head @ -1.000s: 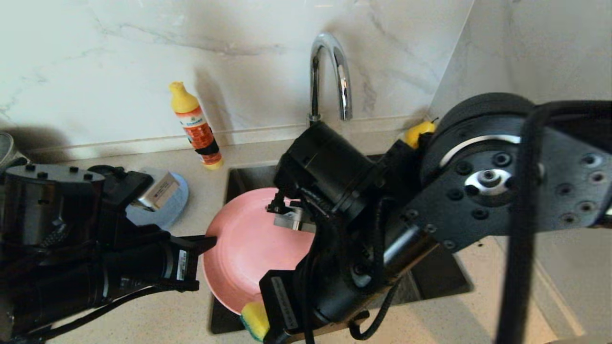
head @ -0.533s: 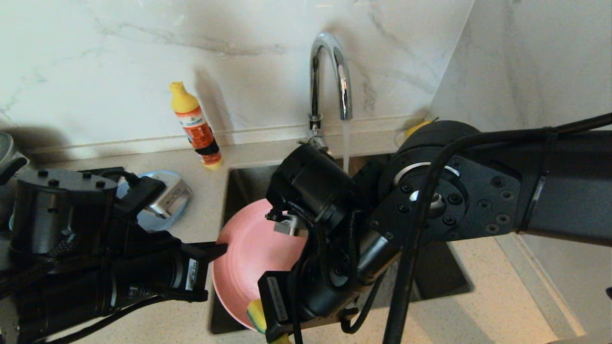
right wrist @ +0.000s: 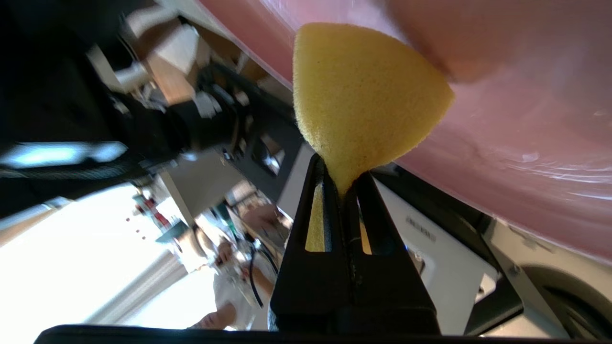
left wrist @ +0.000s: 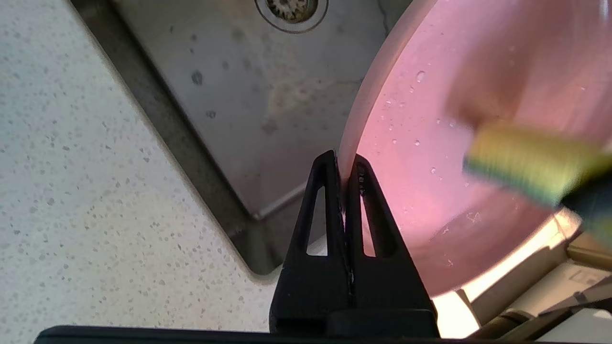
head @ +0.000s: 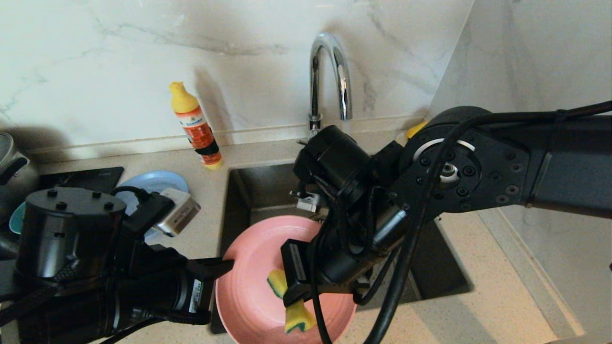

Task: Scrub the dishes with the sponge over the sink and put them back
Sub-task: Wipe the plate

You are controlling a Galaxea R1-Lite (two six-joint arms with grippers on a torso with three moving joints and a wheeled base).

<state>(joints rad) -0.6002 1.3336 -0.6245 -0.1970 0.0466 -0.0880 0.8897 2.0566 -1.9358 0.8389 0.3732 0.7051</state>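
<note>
Over the near part of the sink [head: 253, 191] hangs the salmon-pink plate [head: 248, 286], gripped at its left rim by my left gripper [head: 228, 265], which is shut on it. In the left wrist view the plate [left wrist: 430, 143] has water drops on it and its edge sits between the closed fingers of that gripper [left wrist: 342, 160]. My right gripper [head: 294, 294] is shut on the yellow sponge [head: 291, 306], which lies against the plate's inner face. The right wrist view shows that gripper [right wrist: 342, 179] pinching the sponge [right wrist: 363, 95] at its middle. The grey-blue plate [head: 153, 184] lies on the counter at left.
A chrome gooseneck tap [head: 330, 76] stands behind the sink. An orange dish-soap bottle [head: 196, 126] stands on the counter by the back wall. A steel pot [head: 12, 162] and a teal bowl's edge [head: 16, 217] show at far left. The drain strainer [left wrist: 291, 9] lies below the plate.
The plate has moved nearer and slightly right with my left gripper. My right gripper has carried the sponge from the plate's near edge up onto its inner face. The tap ran briefly and has stopped.
</note>
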